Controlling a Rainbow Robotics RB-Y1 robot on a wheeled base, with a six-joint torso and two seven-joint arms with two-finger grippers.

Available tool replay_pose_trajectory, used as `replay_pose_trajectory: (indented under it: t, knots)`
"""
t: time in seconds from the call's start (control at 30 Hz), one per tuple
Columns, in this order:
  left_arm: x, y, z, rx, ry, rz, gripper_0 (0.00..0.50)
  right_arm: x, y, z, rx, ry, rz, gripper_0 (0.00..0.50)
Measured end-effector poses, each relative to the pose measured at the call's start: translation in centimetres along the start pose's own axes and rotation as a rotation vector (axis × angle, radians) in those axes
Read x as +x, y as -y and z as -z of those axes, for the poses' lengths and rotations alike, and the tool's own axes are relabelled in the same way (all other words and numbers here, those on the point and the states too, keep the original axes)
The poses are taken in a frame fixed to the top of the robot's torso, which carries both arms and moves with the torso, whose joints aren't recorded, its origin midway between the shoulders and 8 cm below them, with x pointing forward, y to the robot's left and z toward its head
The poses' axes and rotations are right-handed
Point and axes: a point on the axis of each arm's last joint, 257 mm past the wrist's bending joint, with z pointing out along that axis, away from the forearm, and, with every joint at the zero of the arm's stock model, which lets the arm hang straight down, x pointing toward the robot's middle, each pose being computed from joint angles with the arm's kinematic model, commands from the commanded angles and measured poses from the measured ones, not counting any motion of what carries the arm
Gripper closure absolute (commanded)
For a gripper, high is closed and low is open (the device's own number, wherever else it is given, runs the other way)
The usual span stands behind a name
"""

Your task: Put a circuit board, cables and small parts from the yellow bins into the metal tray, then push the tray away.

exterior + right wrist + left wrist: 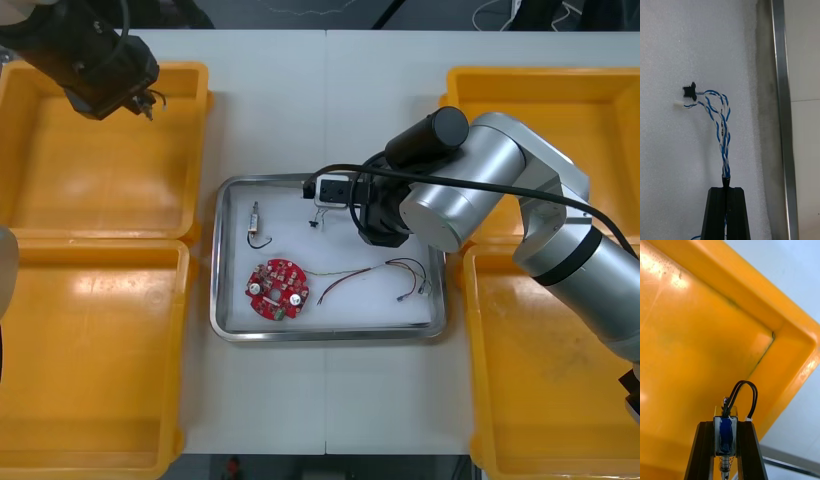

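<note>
My right gripper [726, 189] is shut on a twisted blue and white cable [723, 127], whose black and white connectors [688, 93] touch the tray's white floor near the metal rim [780, 112]. In the front view, the right arm's wrist [385, 210] hangs over the far part of the metal tray [325, 335]. My left gripper [726, 423] is shut on a small metal part [726, 433] with a blue body, a spring and a black wire loop. It hovers over the far left yellow bin [60, 170], near that bin's corner, and appears as the left gripper [143, 100] in the front view.
In the tray lie a red circuit board [275, 290], a red and yellow cable [345, 280] and a small metal part [256, 226] with a black wire. Yellow bins stand at the near left [90, 350], far right [540, 110] and near right [540, 380].
</note>
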Motion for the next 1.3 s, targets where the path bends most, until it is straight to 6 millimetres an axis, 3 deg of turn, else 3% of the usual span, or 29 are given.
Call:
replay_pose_trajectory:
  t: [0.13, 0.17, 0.27, 0.3, 0.33, 0.37, 0.6, 0.73, 1.0, 1.2, 1.3]
  knots:
    - [1.1, 0.1, 1.6, -0.024, -0.016, -0.042, 0.499, 0.6, -0.4, -0.5, -0.017, -0.013, -0.011, 0.484]
    - [1.3, 0.1, 1.9, -0.028, -0.017, -0.052, 0.500, 0.7, -0.5, -0.6, -0.021, -0.014, -0.013, 0.300]
    - [2.3, 0.1, 3.1, -0.042, -0.022, -0.088, 0.500, 0.6, -0.8, -0.7, -0.030, -0.011, -0.018, 0.061]
    - [2.5, 0.0, 3.3, -0.042, -0.018, -0.097, 0.500, 0.6, -0.8, -0.7, -0.032, -0.010, -0.019, 0.061]
    - [2.8, 0.0, 3.6, -0.043, -0.014, -0.109, 0.499, 0.6, -0.9, -0.7, -0.034, -0.009, -0.020, 0.013]
    - [3.0, 0.0, 3.9, -0.043, -0.010, -0.119, 0.500, 0.6, -0.9, -0.7, -0.035, -0.008, -0.021, 0.000]
    - [5.2, -0.8, 5.3, -0.069, -0.008, -0.184, 0.499, 0.5, -1.9, -0.6, -0.080, -0.005, -0.038, 0.000]
    - [6.0, 0.0, 5.8, -0.069, 0.011, -0.233, 0.500, 1.0, -3.0, 0.5, -0.151, -0.020, -0.070, 0.000]
    - [7.6, 2.3, 6.3, -0.035, 0.034, -0.304, 0.499, 2.0, -2.1, 5.5, -0.185, -0.075, -0.105, 0.000]
    - [7.9, 2.5, 6.3, -0.034, 0.032, -0.314, 0.498, 4.9, -2.2, 9.7, -0.208, -0.205, -0.373, 0.000]
    - [8.4, 2.8, 6.0, -0.039, 0.028, -0.333, 0.500, 5.0, -0.9, 11.4, -0.173, -0.187, -0.395, 0.000]
